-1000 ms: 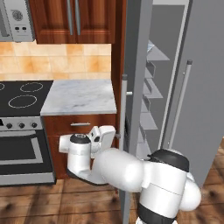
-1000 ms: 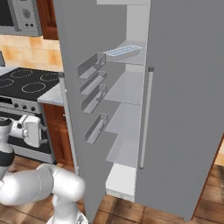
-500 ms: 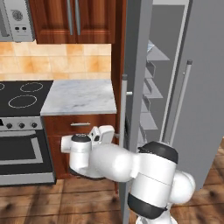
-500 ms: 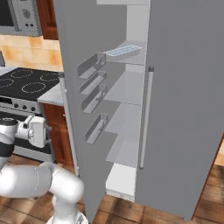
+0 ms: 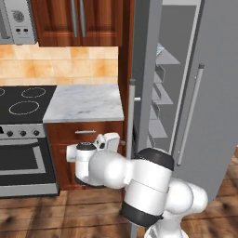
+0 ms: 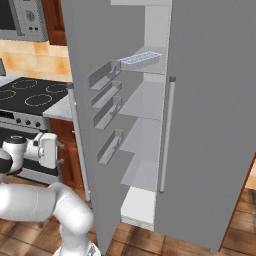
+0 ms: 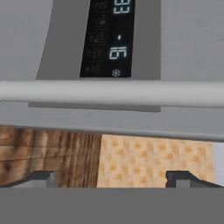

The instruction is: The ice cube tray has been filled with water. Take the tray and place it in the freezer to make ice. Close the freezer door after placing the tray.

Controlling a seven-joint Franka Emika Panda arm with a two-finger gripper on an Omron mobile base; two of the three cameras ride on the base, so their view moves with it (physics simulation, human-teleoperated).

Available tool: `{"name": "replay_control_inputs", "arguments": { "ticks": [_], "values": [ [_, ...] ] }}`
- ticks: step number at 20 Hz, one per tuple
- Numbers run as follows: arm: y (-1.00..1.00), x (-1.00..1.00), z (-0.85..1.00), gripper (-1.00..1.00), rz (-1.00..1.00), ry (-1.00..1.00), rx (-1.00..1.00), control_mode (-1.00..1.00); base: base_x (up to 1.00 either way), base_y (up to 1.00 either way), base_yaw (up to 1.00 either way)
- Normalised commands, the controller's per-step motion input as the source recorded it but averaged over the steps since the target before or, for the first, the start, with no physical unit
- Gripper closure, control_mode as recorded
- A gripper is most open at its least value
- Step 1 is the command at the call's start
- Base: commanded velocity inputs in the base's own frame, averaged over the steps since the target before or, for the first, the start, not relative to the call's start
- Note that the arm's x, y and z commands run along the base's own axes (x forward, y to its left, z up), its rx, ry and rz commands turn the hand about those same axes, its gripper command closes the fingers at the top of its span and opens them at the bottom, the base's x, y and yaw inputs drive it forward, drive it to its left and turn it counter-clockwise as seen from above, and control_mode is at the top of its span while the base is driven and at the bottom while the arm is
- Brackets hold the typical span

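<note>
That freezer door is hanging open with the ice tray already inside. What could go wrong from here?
The open claw faces the door's bar handle without touching it; a push that glances off could slide past the bar. The freezer door stands wide, so a weak shove may leave it ajar. A hard slam might jolt the ice cube tray on its upper shelf and slosh the water.

Matt grey freezer door [image 6: 85, 100], glossy dispenser panel [image 7: 107, 37], marble counter [image 5: 83, 102], wooden cabinets [image 5: 79, 21]

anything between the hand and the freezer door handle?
Nothing. In the hand view the stretch from the open hand to the door handle is bare; just the freezer door behind the bar.
</note>
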Motion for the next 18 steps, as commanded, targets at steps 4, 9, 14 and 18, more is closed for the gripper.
{"name": "replay_control_inputs", "arguments": {
  "ticks": [4, 9, 14, 18],
  "values": [
    [0.16, 0.37, -0.18, -1.00, 0.00, 0.05, -0.04, -1.00, 0.00, 0.00, 0.00],
    [0.12, 0.35, -0.18, -1.00, 0.00, 0.04, -0.03, -1.00, 0.00, 0.00, 0.00],
    [0.00, 0.35, -0.13, -1.00, 0.00, 0.07, 0.00, -1.00, 0.00, 0.00, 0.00],
    [0.00, 0.35, -0.13, -1.00, 0.01, 0.11, 0.00, -1.00, 0.00, 0.00, 0.00]
  ]
}}
